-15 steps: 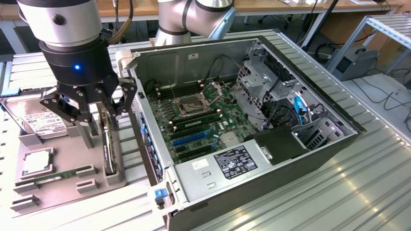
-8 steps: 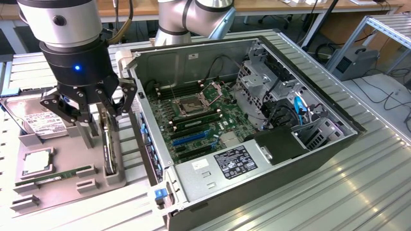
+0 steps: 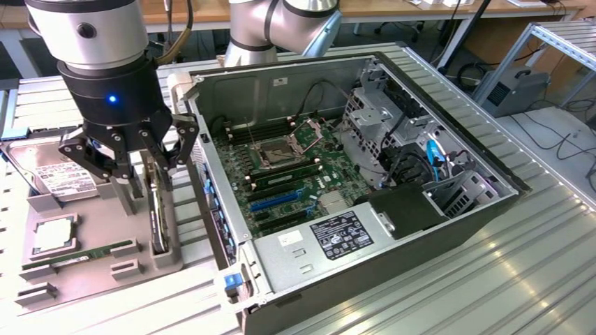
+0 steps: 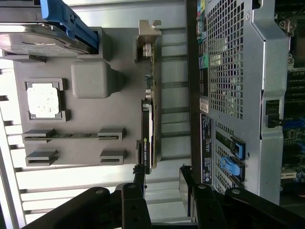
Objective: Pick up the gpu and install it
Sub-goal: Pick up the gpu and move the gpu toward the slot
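Slatted metal table [image 3: 503,279] bore a grey fixture [image 3: 93,241]. The gpu [image 3: 160,227] stood on edge along its side nearest the open computer case [image 3: 373,279]. The gripper [image 3: 144,192] hung just above, jaws spread, grasping nothing.

Nearest the matt black fingers [image 4: 139,180] of the gripper [image 3: 144,192], the gpu [image 4: 148,143] shows a green circuit-board edge, a satin black plastic face and a bright bare-metal bracket. It stands in a matt grey plastic fixture [image 4: 86,52], where farther from the fingers a cpu [image 4: 43,101] has a pale, glossy metal lid. On the fingers' other side the computer case [image 4: 238,62] is dull unpainted sheet metal, partly perforated, resting on a ribbed table [image 3: 484,279] of shiny aluminium.
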You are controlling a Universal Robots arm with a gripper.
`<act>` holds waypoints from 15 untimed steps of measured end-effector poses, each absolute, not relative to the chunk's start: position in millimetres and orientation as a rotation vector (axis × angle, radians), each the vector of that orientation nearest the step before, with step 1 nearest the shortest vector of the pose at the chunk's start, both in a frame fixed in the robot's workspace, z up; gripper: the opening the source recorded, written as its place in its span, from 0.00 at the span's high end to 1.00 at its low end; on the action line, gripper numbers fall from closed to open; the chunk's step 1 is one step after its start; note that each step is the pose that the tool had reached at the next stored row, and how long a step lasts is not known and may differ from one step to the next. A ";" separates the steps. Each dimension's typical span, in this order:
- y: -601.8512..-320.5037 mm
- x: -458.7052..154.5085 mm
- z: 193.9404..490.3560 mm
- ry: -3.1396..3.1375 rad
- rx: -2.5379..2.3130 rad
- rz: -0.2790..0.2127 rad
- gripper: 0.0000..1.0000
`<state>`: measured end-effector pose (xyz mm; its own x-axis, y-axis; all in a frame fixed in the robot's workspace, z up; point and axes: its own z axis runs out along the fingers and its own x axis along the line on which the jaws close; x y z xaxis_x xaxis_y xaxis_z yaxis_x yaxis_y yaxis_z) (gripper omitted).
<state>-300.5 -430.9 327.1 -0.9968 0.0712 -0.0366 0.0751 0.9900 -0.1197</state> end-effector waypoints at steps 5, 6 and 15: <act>-430.9 -300.5 326.5 3.101 0.114 -0.192 0.58; -430.9 -300.5 326.4 3.101 0.114 -0.192 0.58; -430.9 -300.5 320.6 3.099 0.114 -0.218 0.58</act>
<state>-300.5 -430.9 320.6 -0.9968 0.0705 -0.0379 0.0751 0.9875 -0.1383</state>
